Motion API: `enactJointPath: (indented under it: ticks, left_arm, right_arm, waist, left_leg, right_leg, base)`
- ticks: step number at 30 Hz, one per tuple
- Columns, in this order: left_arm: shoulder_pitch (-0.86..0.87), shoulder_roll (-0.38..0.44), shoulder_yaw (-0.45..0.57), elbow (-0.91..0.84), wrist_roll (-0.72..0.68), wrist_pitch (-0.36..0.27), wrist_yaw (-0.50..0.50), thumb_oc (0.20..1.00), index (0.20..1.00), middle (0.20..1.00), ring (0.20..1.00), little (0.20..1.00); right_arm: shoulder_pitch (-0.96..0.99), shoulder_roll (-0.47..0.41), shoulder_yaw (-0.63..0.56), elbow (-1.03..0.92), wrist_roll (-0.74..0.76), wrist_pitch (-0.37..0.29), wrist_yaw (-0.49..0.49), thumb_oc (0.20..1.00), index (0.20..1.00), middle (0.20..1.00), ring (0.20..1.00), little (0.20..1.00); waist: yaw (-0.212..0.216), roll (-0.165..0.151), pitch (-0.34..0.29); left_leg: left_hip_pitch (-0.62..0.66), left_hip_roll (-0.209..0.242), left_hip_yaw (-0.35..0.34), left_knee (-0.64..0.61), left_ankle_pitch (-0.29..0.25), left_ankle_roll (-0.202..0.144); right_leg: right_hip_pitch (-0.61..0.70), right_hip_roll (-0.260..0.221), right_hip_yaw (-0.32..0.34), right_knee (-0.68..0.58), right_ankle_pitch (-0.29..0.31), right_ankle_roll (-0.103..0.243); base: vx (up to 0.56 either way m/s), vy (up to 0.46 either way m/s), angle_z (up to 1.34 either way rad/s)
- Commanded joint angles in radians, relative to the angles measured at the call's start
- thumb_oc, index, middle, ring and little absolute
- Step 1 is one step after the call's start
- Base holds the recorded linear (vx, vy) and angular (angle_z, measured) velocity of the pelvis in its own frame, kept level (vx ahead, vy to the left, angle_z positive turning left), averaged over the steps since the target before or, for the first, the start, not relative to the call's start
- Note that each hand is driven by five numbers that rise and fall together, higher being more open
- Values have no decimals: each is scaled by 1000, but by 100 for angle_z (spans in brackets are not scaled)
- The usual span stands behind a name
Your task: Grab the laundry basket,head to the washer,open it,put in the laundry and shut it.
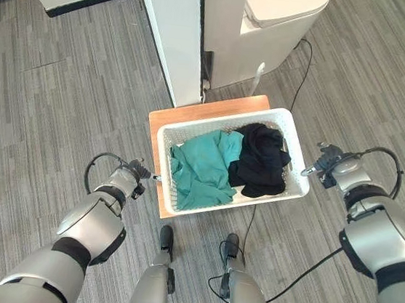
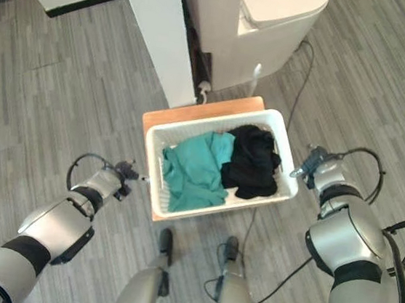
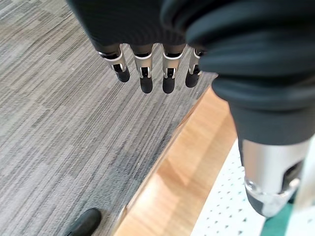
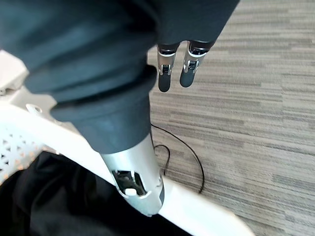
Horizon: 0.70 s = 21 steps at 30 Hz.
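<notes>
Left eye view: white laundry basket sat on a low wooden counter, overhanging its right edge. Inside lay a teal garment toward the left end and a black garment toward the right end, touching. Left hand was at the basket's left rim, right hand at the right rim. A white appliance stood beyond the counter on grey plank floor.

Left wrist view: fingers hung straight and relaxed over the floor beside the counter's edge; thumb was over the basket's perforated wall. Nothing gripped.

Right wrist view: fingers hung straight outside the basket, thumb just over the rim above the black garment. Hand was spread, not clasping.
</notes>
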Motion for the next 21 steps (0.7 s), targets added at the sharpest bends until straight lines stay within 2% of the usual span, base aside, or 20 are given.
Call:
enactJointPath:
  ticks: [1, 3, 5, 8, 12, 13, 15, 16, 21]
  left_arm:
    - [-129, 1, -38, 95, -22, -25, 29, 1000, 1000, 1000, 1000, 1000]
    - [-134, 0, -43, 93, -17, -25, 27, 1000, 1000, 1000, 1000, 1000]
    - [-175, 22, -114, 79, 85, -20, 32, 1000, 1000, 1000, 1000, 1000]
    - [-184, 38, -167, 56, 157, -20, 15, 1000, 1000, 1000, 1000, 1000]
    - [-184, 38, -167, 56, 157, -20, 15, 1000, 1000, 1000, 1000, 1000]
    - [-177, 12, -155, 19, 91, -38, -1, 1000, 1000, 1000, 1000, 1000]
    - [-175, 4, -151, 12, 62, -46, -7, 1000, 1000, 1000, 1000, 1000]
    - [-173, -16, -153, -16, -3, -57, -25, 1000, 1000, 1000, 1000, 1000]
    - [-183, -7, -178, -36, 10, -50, -33, 1000, 1000, 1000, 1000, 1000]
  right_arm:
    - [-123, -48, 38, 58, -10, -21, -22, 1000, 1000, 1000, 1000, 1000]
    - [-122, -49, 39, 61, -11, -22, -21, 1000, 1000, 1000, 1000, 1000]
    - [-119, -56, 50, 67, -16, -21, -9, 1000, 1000, 1000, 1000, 1000]
    - [-114, -61, 58, 68, -25, -24, -4, 1000, 1000, 1000, 1000, 1000]
    - [-114, -61, 57, 68, -25, -24, -4, 1000, 1000, 1000, 1000, 1000]
    - [-110, -66, 58, 93, -23, -27, -6, 1000, 1000, 1000, 1000, 1000]
    - [-108, -66, 55, 101, -15, -28, -3, 1000, 1000, 1000, 1000, 1000]
    - [-108, -66, 60, 135, -8, -26, 4, 1000, 1000, 1000, 1000, 1000]
    - [-105, -66, 68, 159, -17, -20, 22, 1000, 1000, 1000, 1000, 1000]
  waist:
    - [7, -19, 6]
    - [8, -18, 5]
    - [11, -14, 4]
    - [16, -3, 8]
    - [16, -3, 8]
    - [26, 13, 12]
    - [30, 19, 11]
    - [37, 31, 9]
    - [53, 58, -9]
  left_leg:
    - [-9, 22, 27, -7, 11, -7]
    - [-9, 21, 27, -6, 11, -6]
    - [-10, 21, 25, -2, 9, -5]
    - [-14, 18, 24, 5, 5, -4]
    - [-14, 18, 24, 5, 5, -4]
    - [-20, 14, 21, 11, 5, -4]
    - [-22, 13, 20, 11, 6, -5]
    - [-21, 9, 18, 12, 7, -6]
    - [-6, 1, 14, 17, 1, -5]
  right_leg:
    - [-28, -16, 42, 39, -45, 27]
    - [-27, -16, 42, 40, -45, 27]
    - [-28, -17, 41, 43, -47, 28]
    - [-29, -19, 39, 45, -48, 29]
    - [-29, -19, 39, 45, -48, 29]
    - [-32, -22, 34, 45, -49, 29]
    - [-32, -23, 32, 44, -49, 29]
    - [-26, -25, 28, 39, -50, 28]
    - [-6, -31, 21, 40, -60, 29]
  base:
    - [0, 0, 0]
    - [0, 0, 0]
    - [0, 0, 0]
    - [0, 0, 0]
    - [0, 0, 0]
    - [0, 0, 0]
    - [4, -4, 2]
    - [24, -13, 4]
    - [25, -13, 8]
